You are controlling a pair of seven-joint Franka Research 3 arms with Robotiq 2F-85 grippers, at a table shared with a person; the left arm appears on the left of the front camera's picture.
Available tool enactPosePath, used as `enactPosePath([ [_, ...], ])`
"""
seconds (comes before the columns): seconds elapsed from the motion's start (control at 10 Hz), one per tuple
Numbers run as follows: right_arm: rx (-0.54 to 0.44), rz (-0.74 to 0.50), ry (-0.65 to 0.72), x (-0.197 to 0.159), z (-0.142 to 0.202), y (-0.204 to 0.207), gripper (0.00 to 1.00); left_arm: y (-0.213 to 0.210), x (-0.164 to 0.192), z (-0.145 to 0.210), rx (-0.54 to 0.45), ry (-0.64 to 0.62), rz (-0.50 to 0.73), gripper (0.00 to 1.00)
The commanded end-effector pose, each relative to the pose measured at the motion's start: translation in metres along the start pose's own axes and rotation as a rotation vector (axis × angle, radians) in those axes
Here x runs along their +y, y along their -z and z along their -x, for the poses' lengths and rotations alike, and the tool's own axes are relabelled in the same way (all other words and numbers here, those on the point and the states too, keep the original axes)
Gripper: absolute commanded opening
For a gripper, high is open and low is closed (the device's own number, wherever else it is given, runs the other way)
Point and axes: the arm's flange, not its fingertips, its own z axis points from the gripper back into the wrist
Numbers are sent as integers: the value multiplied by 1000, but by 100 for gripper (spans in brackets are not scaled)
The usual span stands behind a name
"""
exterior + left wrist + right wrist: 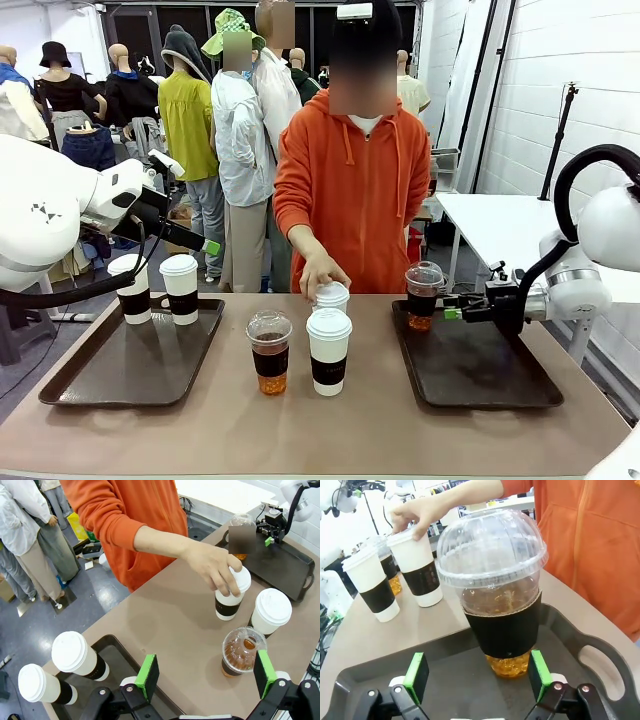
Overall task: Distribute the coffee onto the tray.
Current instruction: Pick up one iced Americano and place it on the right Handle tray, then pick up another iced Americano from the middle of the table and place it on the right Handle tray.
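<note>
Coffee is standing half distributed: two white paper sleeved cups on the left brown tray, one clear dome-lidded cup on the right tray, three waiting on the table, one under the person's hand. Left gripper and right gripper are gaping, empty.

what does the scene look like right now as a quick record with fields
left tray: two white cups at far end
right tray: dome cup with brown drink at far end
table: loose dome cup, loose white cup, held white cup
person's hand: on the held white cup's lid
left pincer: open, empty, in the air
right pincer: open, pads just short of the dome cup, not closed on it
</note>
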Motion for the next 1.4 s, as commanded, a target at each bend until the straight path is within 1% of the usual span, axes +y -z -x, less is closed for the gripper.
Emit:
enactPosePath([
  [0.0, 1, -1, 2, -2, 3, 1, 100, 0, 1, 1, 2, -4, 2, 100],
  [1.0, 1, -1, 4, -1, 3, 1, 100, 0, 1, 1, 2, -4, 2, 100],
  [1.3, 3, 4, 14, 22, 2, -14, 100, 0, 1, 1, 2, -4, 2, 100],
])
